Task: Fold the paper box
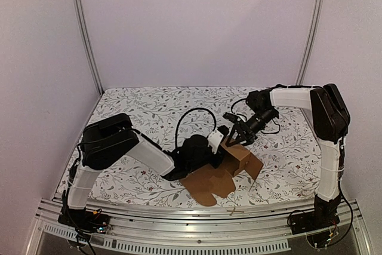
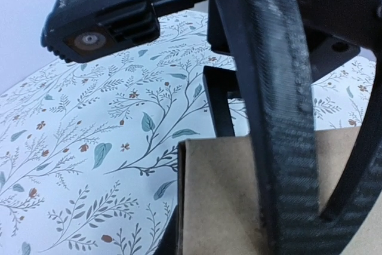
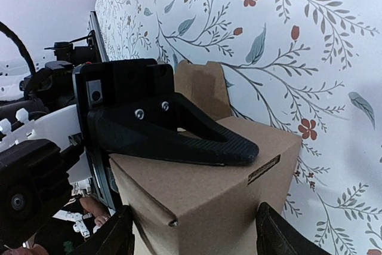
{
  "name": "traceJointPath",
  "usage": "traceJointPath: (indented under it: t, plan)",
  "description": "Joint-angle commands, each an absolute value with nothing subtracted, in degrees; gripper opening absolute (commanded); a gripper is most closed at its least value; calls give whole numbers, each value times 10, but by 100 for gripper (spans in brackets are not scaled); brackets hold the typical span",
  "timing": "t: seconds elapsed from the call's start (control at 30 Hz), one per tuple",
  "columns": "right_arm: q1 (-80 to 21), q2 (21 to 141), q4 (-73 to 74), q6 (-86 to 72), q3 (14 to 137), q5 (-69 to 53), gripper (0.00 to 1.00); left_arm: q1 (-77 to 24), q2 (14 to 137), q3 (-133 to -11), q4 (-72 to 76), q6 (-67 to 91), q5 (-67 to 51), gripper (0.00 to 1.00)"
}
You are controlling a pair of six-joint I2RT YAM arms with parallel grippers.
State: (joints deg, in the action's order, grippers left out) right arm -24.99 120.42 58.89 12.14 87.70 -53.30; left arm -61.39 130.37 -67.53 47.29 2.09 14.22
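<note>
One paper box [image 1: 238, 159] of plain brown corrugated cardboard is held part-folded, right of centre on the near side, with its flat flaps spread nearward. The left gripper [image 1: 224, 144] is closed tight and laid against the raised carton, judged to be steadying it. The right gripper [image 3: 194, 240] is set astride it with its jaws spread wide; contact is indiscernible. Surface: white leaf-printed tablecloth [image 1: 149, 106]. Surround: pale walls and aluminium uprights [image 1: 83, 28].

Close to the lens, the left gripper [image 2: 268, 225] showed one black ribbed finger [image 2: 279, 117] running steeply down the frame. It was closed on the upright wall of the paper box [image 2: 221, 201], a plain brown cardboard piece. Behind lay the white tablecloth [image 2: 89, 165], printed with teal leaves and small brown flowers. A black boxy camera module [image 2: 101, 19] with a cable hung at the upper left. A black angular bracket [image 2: 218, 97] stood just behind the cardboard's top edge.
</note>
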Motion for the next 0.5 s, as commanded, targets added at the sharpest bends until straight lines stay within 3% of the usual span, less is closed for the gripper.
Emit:
traceJointPath:
  t: [0.0,0.1,0.27,0.47]
  plan:
    - [-255,1229,607,124,871,-536,68,-631,1314,-688,485,12,268,0]
    - [-256,1228,607,125,873,-526,67,-635,1314,-686,490,25,266,2]
    - [-255,1224,603,120,877,-491,68,-636,1297,-666,496,23,178,27]
    - [-255,1217,606,118,887,-487,70,-636,1246,-614,477,8,168,40]
